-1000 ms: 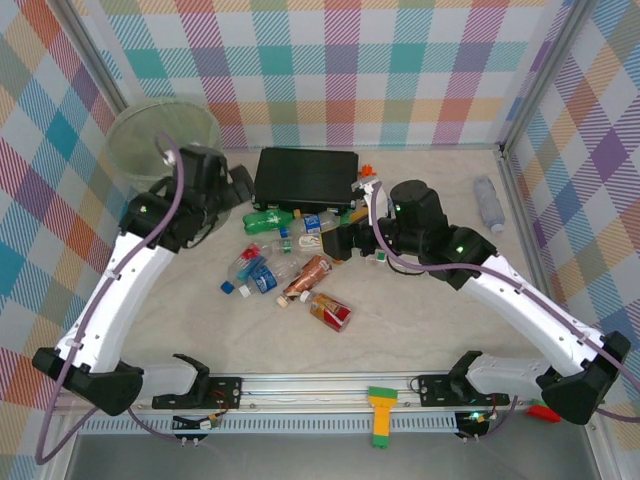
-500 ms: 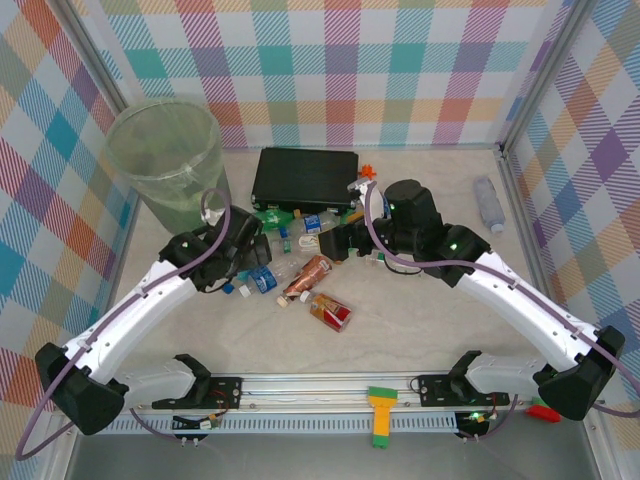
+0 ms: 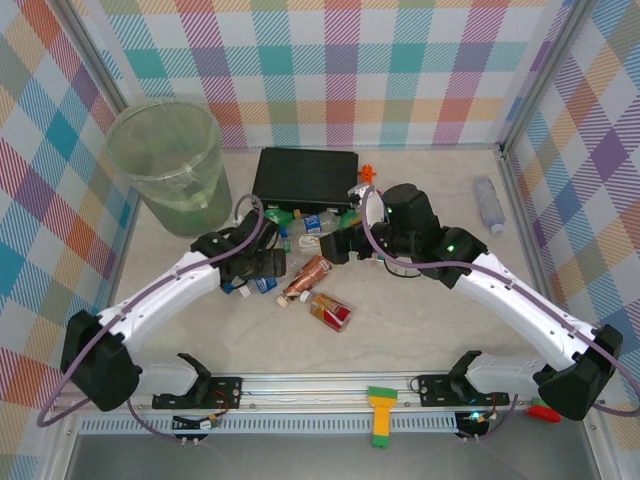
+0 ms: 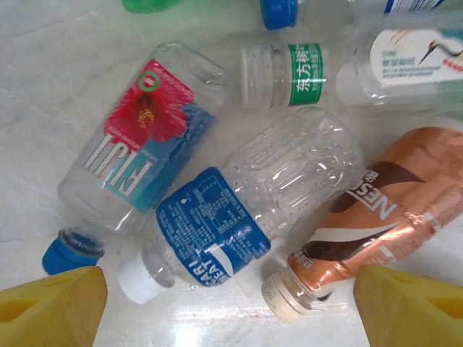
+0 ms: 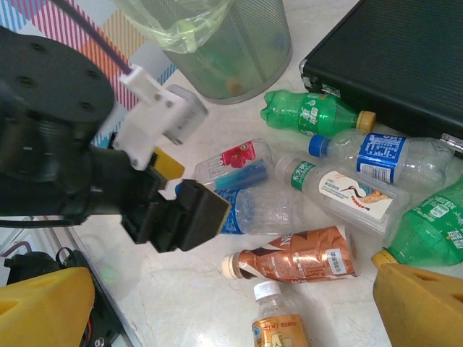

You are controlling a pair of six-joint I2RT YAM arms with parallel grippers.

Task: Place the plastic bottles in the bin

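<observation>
From overhead, my left pincer [image 3: 268, 268] sits low over the near-left edge of the heap of plastic bottles [image 3: 305, 268]. The right pincer [image 3: 337, 247] is just beside the heap's far-right edge. The bin [image 3: 200, 200] stands upright, up and left of the left pincer. A black case [image 3: 305, 175] lies just beyond the heap.

On the left wrist camera, the fingers [image 4: 51, 307] stand wide apart, holding nothing. A blue-labelled bottle [image 4: 217, 224] lies on its side between them, cap toward me. A flower-labelled bottle [image 4: 141, 144] lies against its left and a brown-labelled bottle [image 4: 369, 217] against its right.

On the right wrist camera, that pincer's fingers are also spread wide and empty. The brown-labelled bottle lies just ahead between them, an orange-labelled bottle [image 5: 278, 327] nearer still. The bin is far ahead.
</observation>
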